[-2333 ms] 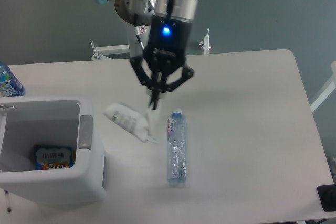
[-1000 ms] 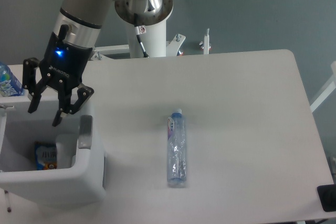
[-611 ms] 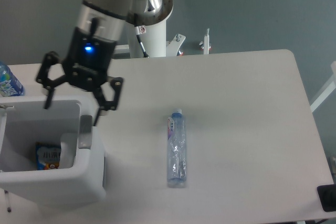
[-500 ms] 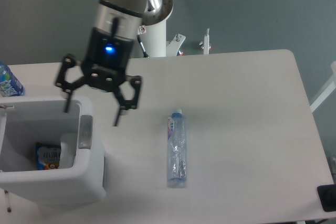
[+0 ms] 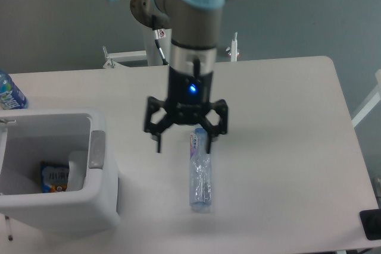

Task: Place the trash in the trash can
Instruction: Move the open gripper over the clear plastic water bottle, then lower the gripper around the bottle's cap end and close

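Camera view, far left edge: a bottle with a bright blue label point(image 5: 8, 94), partly cut off by the frame.
Lower left: the trash can point(image 5: 101, 206) on the table point(image 5: 286, 147); inside it a white paper wad point(image 5: 77, 168) beside a blue snack packet point(image 5: 56, 178).
Centre: the gripper point(image 5: 183, 139) hangs with its fingers spread wide and empty, one finger over the cap end of the clear bottle.
Below centre: the clear bottle point(image 5: 200, 181) lies on the table, cap toward the top of the frame, well apart from the trash can.
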Controlling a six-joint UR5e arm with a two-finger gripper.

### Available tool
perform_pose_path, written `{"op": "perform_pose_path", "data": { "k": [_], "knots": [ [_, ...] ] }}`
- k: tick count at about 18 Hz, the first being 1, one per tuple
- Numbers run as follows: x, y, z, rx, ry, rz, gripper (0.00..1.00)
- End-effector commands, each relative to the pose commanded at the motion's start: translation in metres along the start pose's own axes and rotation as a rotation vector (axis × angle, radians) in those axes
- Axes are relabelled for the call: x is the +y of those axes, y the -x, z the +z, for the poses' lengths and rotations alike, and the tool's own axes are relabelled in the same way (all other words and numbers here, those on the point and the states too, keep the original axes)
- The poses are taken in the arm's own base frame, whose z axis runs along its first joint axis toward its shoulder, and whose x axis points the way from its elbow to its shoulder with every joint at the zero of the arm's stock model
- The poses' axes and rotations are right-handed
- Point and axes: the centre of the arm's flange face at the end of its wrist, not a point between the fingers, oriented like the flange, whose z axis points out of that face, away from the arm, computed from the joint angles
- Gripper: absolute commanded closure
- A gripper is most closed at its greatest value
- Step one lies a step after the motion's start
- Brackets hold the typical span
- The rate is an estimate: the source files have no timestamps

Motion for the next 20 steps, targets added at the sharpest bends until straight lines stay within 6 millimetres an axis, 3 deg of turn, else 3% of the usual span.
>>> {"op": "perform_pose_path", "data": {
  "k": [7, 10, 13, 18, 20],
  "knots": [
    [0.020, 0.025, 0.084, -0.037, 0.220, 0.085, 0.00],
    [0.025, 0.026, 0.104, -0.029, 0.243, 0.090, 0.00],
    [0.030, 0.011, 0.150, 0.007, 0.306, 0.114, 0.00],
    [0.035, 0.012, 0.174, 0.014, 0.343, 0.117, 0.00],
    [0.034, 0.013, 0.174, 0.005, 0.349, 0.120, 0.00]
  ]
}}
